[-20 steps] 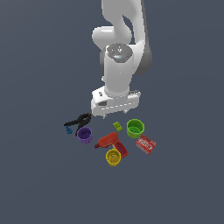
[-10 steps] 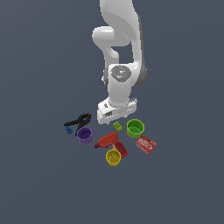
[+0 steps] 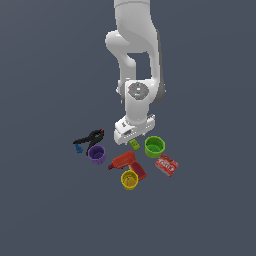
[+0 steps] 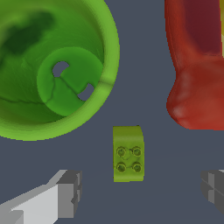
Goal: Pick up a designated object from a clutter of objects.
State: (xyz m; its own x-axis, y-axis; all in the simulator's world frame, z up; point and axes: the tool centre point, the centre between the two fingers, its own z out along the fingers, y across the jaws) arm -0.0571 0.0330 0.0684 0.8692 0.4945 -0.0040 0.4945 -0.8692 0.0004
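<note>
The claw (image 4: 140,190) gapes apart above a tiny yellow-green studded rectangular block (image 4: 128,159), seemingly plastic, beside a glossy bright green cup (image 4: 57,65).

Wrist view's edges crop the green cup (image 4: 52,65) and red drill (image 4: 197,65)

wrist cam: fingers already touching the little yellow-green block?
No. The yellow-green block lies between the two fingertips, with bare floor showing on either side of it, so the gripper stands open around it.
</note>
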